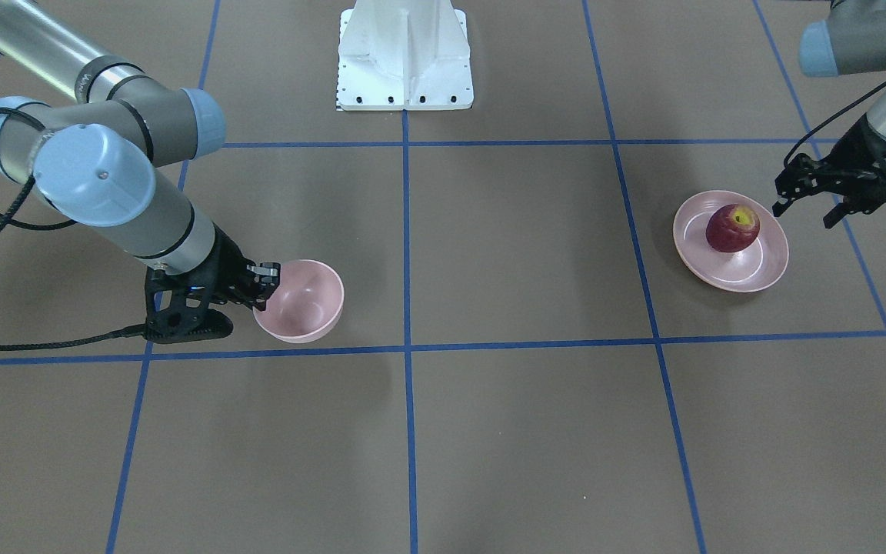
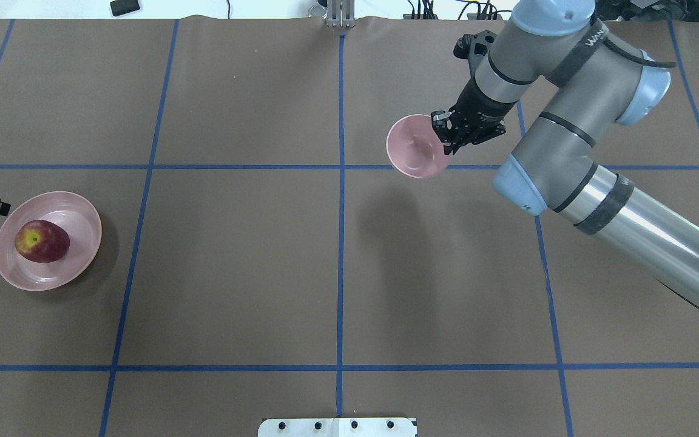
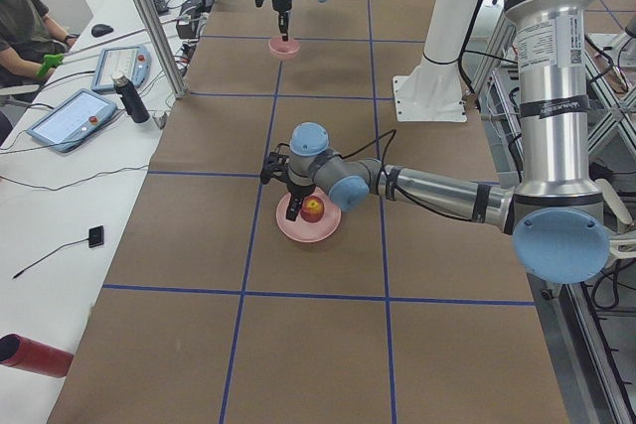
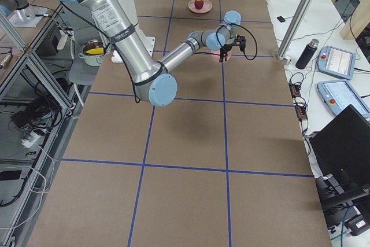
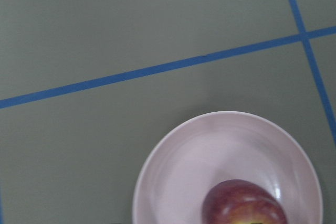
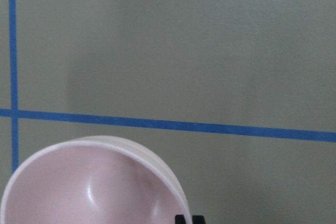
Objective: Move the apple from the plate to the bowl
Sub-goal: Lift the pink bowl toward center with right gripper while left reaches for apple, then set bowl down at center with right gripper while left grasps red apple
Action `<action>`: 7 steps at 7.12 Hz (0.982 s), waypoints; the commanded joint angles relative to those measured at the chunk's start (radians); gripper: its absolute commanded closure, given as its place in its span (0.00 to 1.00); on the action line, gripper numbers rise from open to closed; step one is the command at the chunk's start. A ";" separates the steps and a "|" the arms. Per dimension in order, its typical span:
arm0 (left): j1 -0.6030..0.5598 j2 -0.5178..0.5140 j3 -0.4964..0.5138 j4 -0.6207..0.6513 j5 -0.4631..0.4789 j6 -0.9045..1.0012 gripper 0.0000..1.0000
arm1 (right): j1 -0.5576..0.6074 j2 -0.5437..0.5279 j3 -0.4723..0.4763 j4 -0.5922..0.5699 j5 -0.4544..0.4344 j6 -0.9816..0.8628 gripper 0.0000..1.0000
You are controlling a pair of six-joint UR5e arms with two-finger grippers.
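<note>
As the hard, round apple (image 1: pixel 732 228) looked slippy, the open left jaws needed to squeeze its middle, while the right jaws pinched the bowl (image 1: pixel 301 308)

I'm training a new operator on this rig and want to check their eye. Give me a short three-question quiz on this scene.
1. True or false: the apple lies in the bowl.
2. Which pincer grips the bowl's rim? A) left B) right C) neither
3. Fill in: the left pincer hangs open beside the ____.
Key: 1 false, it sits on the plate; 2 B, the right pincer; 3 plate.
</note>
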 commanded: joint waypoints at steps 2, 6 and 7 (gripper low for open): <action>0.126 0.011 0.004 0.003 0.109 -0.040 0.02 | -0.050 0.132 -0.113 0.004 -0.054 0.044 1.00; 0.185 -0.015 0.014 0.005 0.105 -0.136 0.02 | -0.124 0.189 -0.256 0.136 -0.152 0.084 1.00; 0.188 -0.014 0.027 0.005 0.111 -0.135 0.02 | -0.127 0.218 -0.288 0.137 -0.152 0.091 1.00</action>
